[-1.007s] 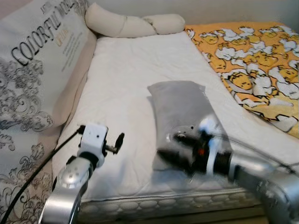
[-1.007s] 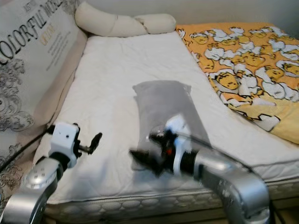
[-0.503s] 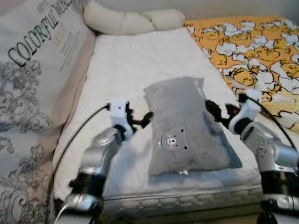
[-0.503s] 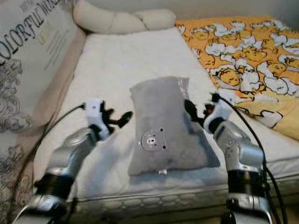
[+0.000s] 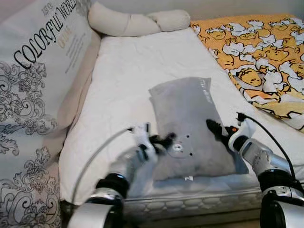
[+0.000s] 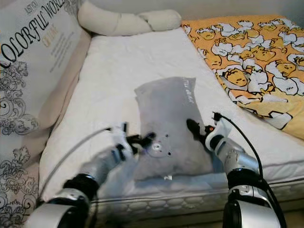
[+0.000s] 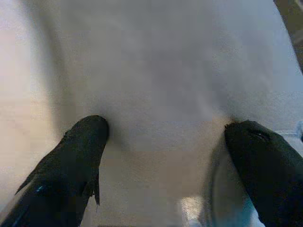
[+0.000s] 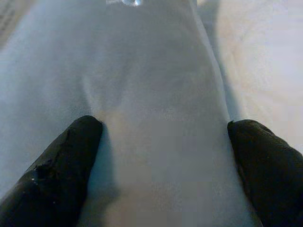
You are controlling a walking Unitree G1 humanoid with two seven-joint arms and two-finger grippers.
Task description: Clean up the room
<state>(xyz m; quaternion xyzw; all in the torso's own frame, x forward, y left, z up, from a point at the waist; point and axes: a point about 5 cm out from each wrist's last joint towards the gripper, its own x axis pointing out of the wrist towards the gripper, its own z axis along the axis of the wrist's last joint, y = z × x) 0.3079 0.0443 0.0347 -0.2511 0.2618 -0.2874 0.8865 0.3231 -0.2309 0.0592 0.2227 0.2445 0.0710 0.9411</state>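
Note:
A grey pillow with a small bear-face patch lies lengthwise on the white mattress. My left gripper is at the pillow's near left edge, beside the patch. In the left wrist view its fingers stand open over pale fabric. My right gripper rests on the pillow's near right side. The right wrist view has its fingers open, tips pressed onto the grey pillow.
A large printed cushion lines the bed's left side. A cream knotted bolster lies at the head. A yellow patterned blanket covers the right side. The mattress's front edge is just below the pillow.
Both grippers have come down and inward to the pillow's near end. The left one moved right to the edge by the patch, and the right one now touches the pillow's right side.

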